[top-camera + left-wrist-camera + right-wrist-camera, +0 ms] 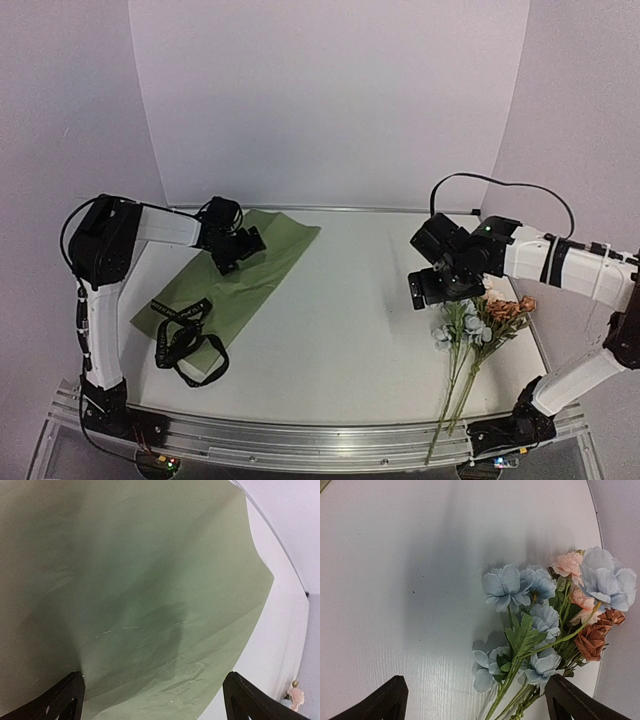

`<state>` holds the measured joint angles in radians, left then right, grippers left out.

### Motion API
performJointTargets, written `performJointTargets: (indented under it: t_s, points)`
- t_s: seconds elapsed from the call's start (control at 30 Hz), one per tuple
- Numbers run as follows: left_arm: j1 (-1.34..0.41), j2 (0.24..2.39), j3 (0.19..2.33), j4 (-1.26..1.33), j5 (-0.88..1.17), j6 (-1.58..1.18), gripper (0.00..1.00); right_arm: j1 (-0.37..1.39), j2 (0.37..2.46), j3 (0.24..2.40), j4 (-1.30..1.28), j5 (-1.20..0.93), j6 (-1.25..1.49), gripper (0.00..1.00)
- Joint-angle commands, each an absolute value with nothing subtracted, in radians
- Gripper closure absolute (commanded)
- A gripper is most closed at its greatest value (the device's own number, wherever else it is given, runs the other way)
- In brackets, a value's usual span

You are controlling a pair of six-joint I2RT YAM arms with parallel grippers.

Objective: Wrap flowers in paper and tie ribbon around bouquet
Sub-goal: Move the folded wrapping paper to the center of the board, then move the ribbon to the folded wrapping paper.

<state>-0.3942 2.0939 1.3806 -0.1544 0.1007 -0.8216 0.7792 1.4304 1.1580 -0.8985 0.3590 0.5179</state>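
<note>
The olive-green paper (pixel 240 272) lies flat on the left of the table, running diagonally from the back toward the front left. A black ribbon (pixel 183 335) lies coiled on its near end. My left gripper (pixel 238 250) hovers open over the paper's far half; in the left wrist view the paper (pixel 140 595) fills the frame between the spread fingertips (pixel 70 695). The flowers (pixel 480 325) lie at the right, stems toward the front edge. My right gripper (pixel 440 288) hangs open just above their blooms (pixel 535 615), nothing between its fingers (pixel 565 700).
The white tabletop (pixel 360 320) is bare between paper and flowers. A metal rail (pixel 300 440) runs along the front edge, and pale walls close the back and sides. The flower stems overhang the front edge near the right arm's base (pixel 510 430).
</note>
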Motion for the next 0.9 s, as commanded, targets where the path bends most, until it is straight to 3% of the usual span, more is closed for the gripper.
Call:
performJointTargets:
  t_s: [0.0, 0.23, 0.5, 0.63, 0.77, 0.87]
  points:
    - [-0.51, 2.177, 1.534, -0.143, 0.214, -0.889, 0.0, 0.754, 1.47, 1.188, -0.886, 0.312, 0.572, 0.02]
    - [-0.538, 2.03, 1.542, -0.217, 0.178, -0.817, 0.0, 0.741, 1.56, 1.254, -0.849, 0.201, 0.637, 0.02]
    - [-0.537, 1.692, 1.171, -0.334, -0.014, -0.852, 0.03, 0.769, 1.828, 1.507, -0.769, 0.073, 0.667, 0.04]
    - [-0.538, 1.566, 1.016, -0.319, 0.026, -0.866, 0.1, 0.792, 2.016, 1.723, -0.717, -0.022, 0.672, 0.15]
    - [-0.541, 1.499, 0.895, -0.238, 0.128, -0.899, 0.21, 0.805, 2.21, 1.927, -0.636, -0.119, 0.716, 0.4]
    - [-0.545, 1.473, 0.835, -0.177, 0.163, -0.908, 0.25, 0.817, 2.349, 2.047, -0.561, -0.161, 0.752, 0.57]
